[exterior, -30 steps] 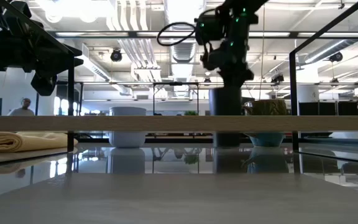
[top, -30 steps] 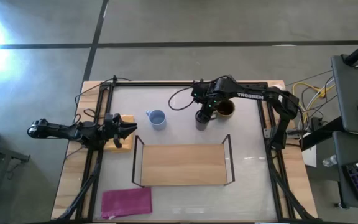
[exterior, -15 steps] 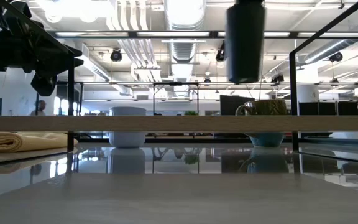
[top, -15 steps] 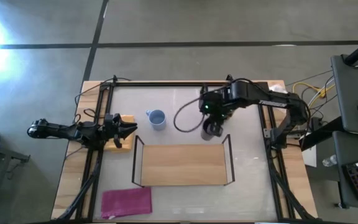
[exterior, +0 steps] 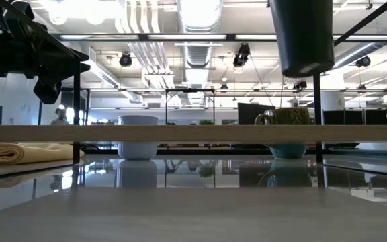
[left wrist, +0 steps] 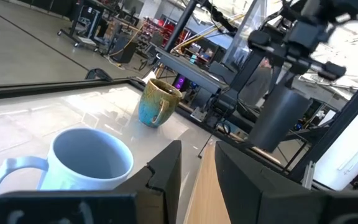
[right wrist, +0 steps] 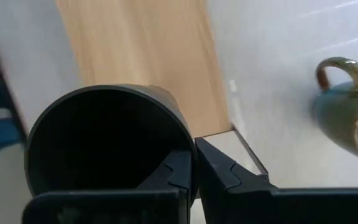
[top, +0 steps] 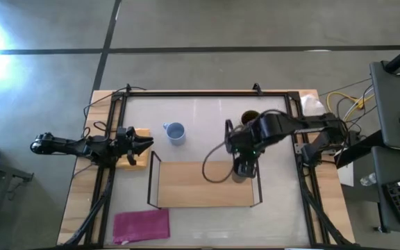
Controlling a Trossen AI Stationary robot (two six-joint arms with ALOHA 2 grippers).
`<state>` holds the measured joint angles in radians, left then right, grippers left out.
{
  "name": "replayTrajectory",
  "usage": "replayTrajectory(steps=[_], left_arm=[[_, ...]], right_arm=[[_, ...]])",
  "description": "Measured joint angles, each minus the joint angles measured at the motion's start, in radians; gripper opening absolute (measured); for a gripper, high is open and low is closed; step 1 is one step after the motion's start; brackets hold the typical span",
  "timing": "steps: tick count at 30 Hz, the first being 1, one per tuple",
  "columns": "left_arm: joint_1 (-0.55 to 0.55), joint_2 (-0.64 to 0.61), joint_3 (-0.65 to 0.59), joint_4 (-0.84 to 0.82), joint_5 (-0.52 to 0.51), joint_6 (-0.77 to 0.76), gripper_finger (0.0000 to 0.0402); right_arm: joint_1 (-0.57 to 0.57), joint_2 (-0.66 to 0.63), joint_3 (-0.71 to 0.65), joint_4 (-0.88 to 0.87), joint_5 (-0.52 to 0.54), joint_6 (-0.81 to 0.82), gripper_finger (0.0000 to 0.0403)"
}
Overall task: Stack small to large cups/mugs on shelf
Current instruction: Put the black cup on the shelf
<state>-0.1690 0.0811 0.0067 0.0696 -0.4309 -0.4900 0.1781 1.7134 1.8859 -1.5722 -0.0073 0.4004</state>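
Observation:
My right gripper (top: 242,165) is shut on the black mug (exterior: 301,37) and holds it in the air over the right end of the light-wood shelf (top: 196,184). The light blue mug (top: 176,132) and the brown mug (top: 250,118) stand upright on the table behind the shelf. The brown mug also shows in the right wrist view (right wrist: 347,106). My left gripper (top: 144,144) waits open over the yellow cloth (top: 139,151) at the table's left, with the light blue mug (left wrist: 86,162) in front of it. My right gripper holds the black mug by its rim wall (right wrist: 188,140), one finger inside the mug and one outside. The fingers (right wrist: 229,174) come from above, pointing down. The mug hangs upright below them, lifted clear of the shelf board (exterior: 146,132).
Black wire uprights (top: 257,177) stand at both ends of the shelf, the right one close beside the held mug. A pink cloth (top: 141,224) lies at the near left. A black frame (top: 186,94) runs around the table's edges.
My right gripper has lifted the black mug off the table beside the brown mug. It has carried the mug toward the table's near edge, to above the shelf's right end. The mug has stayed upright. The brown mug stands uncovered where it was.

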Motion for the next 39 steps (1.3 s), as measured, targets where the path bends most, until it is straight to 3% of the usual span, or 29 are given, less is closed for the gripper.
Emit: replayTrajectory(steps=[17, 25, 32, 39], left_arm=[[0.0, 0.0, 0.0, 0.0, 0.0, 0.0, 0.0084], [0.0, 0.0, 0.0, 0.0, 0.0, 0.0, 0.0084], [0.0, -0.001, 0.0, 0.0, 0.0, 0.0, 0.0084], [0.0, 0.0, 0.0, 0.0, 0.0, 0.0, 0.0084]], right_arm=[[0.06, -0.002, -0.205, 0.173, 0.001, 0.104, 0.0009], [0.066, -0.003, -0.26, 0.244, 0.004, 0.119, 0.0009], [0.066, -0.003, -0.288, 0.256, 0.087, 0.097, 0.0009], [0.066, -0.004, -0.288, 0.265, 0.038, 0.068, 0.0009]])
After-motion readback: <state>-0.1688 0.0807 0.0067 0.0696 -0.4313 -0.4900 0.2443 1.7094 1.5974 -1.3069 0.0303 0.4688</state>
